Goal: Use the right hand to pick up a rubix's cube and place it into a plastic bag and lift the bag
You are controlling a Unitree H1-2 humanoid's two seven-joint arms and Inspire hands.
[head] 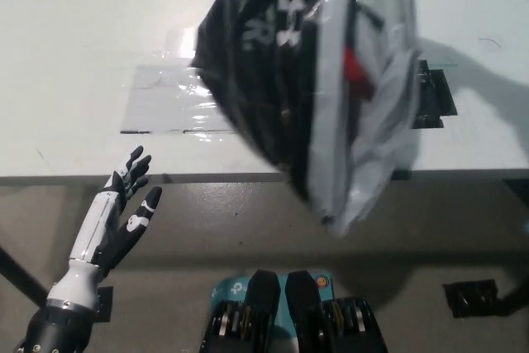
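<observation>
Above the white table (83, 64), hanging clear of its top and swung toward the near edge: plastic bag (314, 80), one item, glossy film, black panel with white printed logo beside a grey panel, crumpled and tapering to a blunt point at the bottom. Inside the bag, behind the grey film: red patch (353, 62), judged to be the rubix's cube, outline too blurred to confirm. Right hand: out of view past the picture's top; its fingers on the bag cannot be told. Left of the bag, below the table's near edge: left hand (124, 208), white and black, resting, fingers spread, holding nothing. On the table behind the bag: clear sheet (165, 101), flat, shiny, rectangular; dark rectangular patch (434, 101), mostly hidden. Step judged: lift of the bag, near complete. Handling advice: raise straight and slowly, keep the mouth uppermost, let the swing die down so the cube stays seated at the bottom
</observation>
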